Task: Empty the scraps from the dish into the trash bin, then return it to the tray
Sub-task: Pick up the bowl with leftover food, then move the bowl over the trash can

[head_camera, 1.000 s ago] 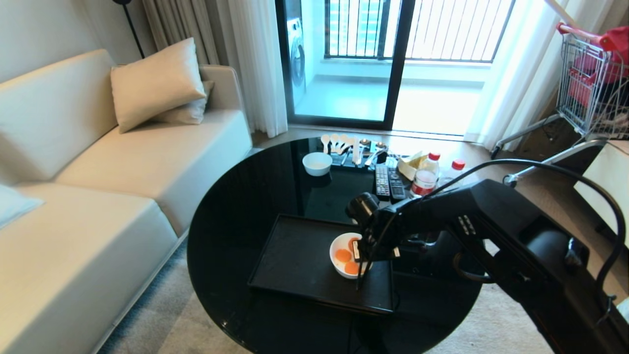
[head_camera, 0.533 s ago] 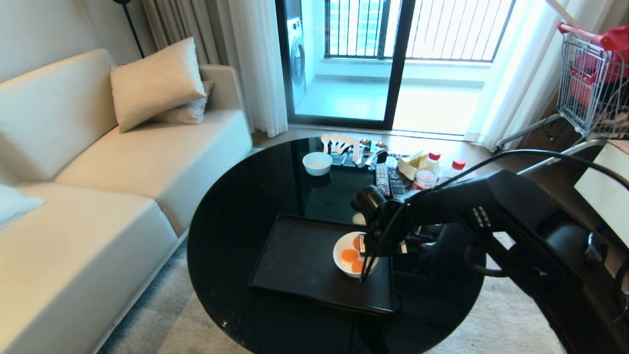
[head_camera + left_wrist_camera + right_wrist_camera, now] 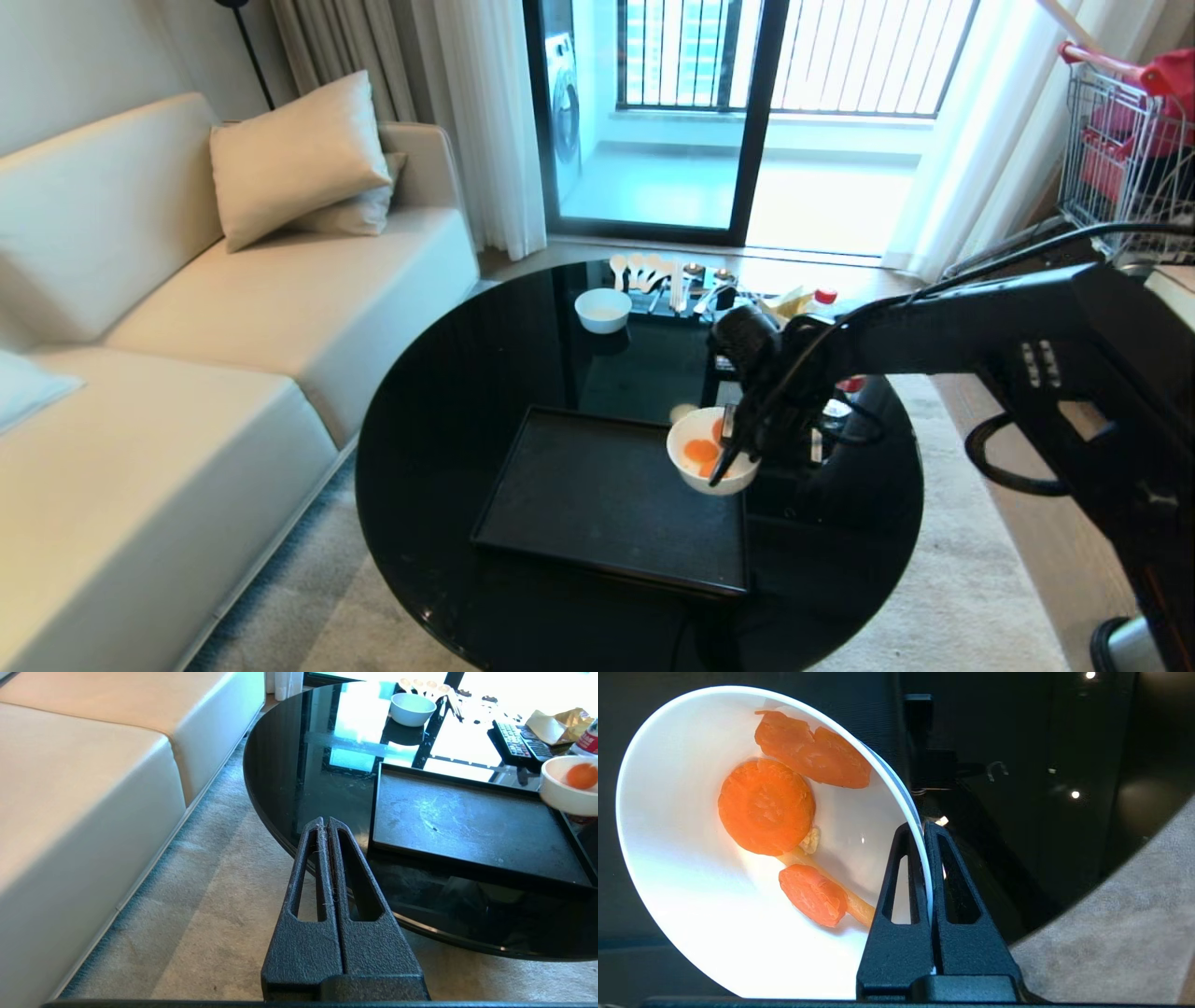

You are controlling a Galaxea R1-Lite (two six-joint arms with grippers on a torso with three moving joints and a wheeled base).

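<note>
Our right gripper (image 3: pixel 725 464) pinches the rim of the small white glossy bowl (image 3: pixel 702 455) of orange carrot slices (image 3: pixel 766 806). We have lifted it off the matte black rectangular tray (image 3: pixel 588 485), above its far right corner on the table. Next comes the bin, partly seen; our left gripper (image 3: pixel 325 826) hangs pressed together.

Round black table (image 3: pixel 448 485): tray (image 3: pixel 588 495), second bowl (image 3: pixel 602 310), spoons (image 3: pixel 653 273), remotes (image 3: pixel 518 742).

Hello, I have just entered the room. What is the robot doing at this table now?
The robot's right hand is shut on the rim of a small round white glossy bowl and holds it lifted above the right end of the large rectangular matte black tray. Round orange carrot slices are inside the bowl. The left hand is shut and empty, parked beside the round glossy black tabletop. A trash bin is partly in view.
</note>
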